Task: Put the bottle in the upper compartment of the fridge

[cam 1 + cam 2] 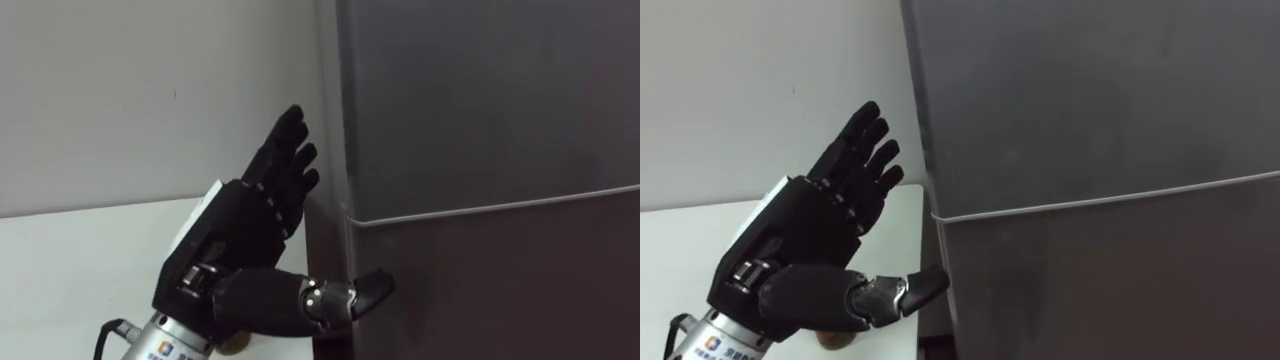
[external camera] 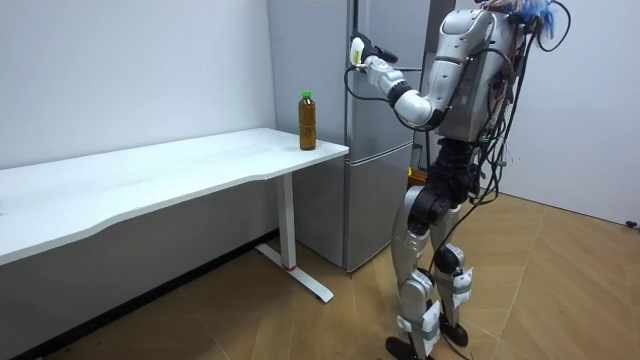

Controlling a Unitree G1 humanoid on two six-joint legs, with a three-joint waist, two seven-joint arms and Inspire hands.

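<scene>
**A:** Left eye view first. What is the hand doing?

**B:** The left robot hand (image 1: 250, 228) is raised with the palm spread wide and the fingers straight, and it holds nothing. The fridge (image 1: 490, 190) stands just to its right. The thumb (image 1: 368, 290) points at the fridge's near edge, just below the seam (image 1: 500, 205) between the two doors. I can't tell whether it touches. The white desk (image 1: 70, 260) lies behind the hand and to its left.

**A:** And the room view?

**B:** The robot stands upright facing the fridge, its left arm lifted to the fridge's corner. The bottle (image 2: 307, 120) stands upright on the end of the desk. It is lower than the hand, toward the room view's left, and well apart from it.

**A:** Does the right eye view add anything?

**B:** It shows the same: an open, empty palm beside the fridge edge, and the upper door (image 1: 1090, 100) shut.

**A:** So how far along is the task?

**B:** Barely started, I'd judge. The upper door has to be pulled open, and the bottle has to be fetched from the desk and set inside.
</scene>
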